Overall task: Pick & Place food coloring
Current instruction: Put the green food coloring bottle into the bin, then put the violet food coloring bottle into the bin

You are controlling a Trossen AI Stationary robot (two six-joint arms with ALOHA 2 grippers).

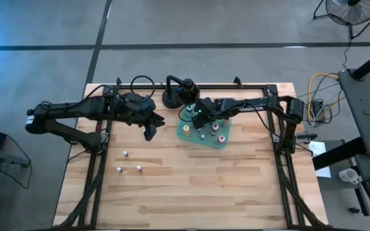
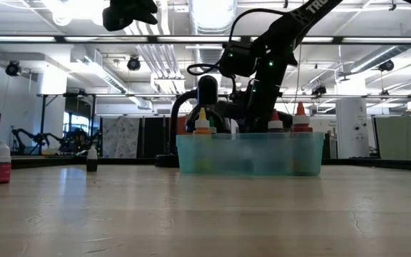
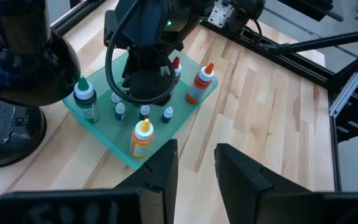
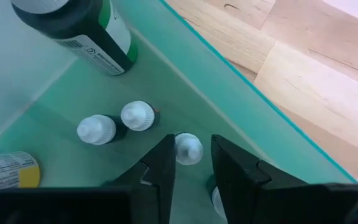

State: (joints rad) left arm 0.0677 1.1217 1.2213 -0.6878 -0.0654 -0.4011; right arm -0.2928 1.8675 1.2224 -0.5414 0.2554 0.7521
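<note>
- The right gripper (image 4: 188,171) hangs over the green tray (image 1: 191,138), fingers pointing down into it, with a small white-capped food coloring bottle (image 4: 188,148) standing upright just past its fingertips.
- A narrow gap shows between the right fingers; the bottle sits ahead of the gap, and I cannot tell whether the pads touch it.
- Two more white-capped small bottles (image 4: 118,121) stand touching each other close by in the tray, caps up, long axes vertical.
- Larger bottles stand upright in the same tray: a green-labelled one (image 3: 86,102), a yellow one with an orange tip (image 3: 142,138), an orange one (image 3: 199,84) and a red-capped one (image 3: 175,68).
- Three small bottles (image 1: 128,163) stand on the bare wooden table (image 1: 191,192), well apart from the tray, towards the left arm's side; in the low view two of them stand upright.
- The left gripper (image 3: 194,171) hovers above the table beside the tray, holding nothing, its fingers parted by a modest gap.
</note>
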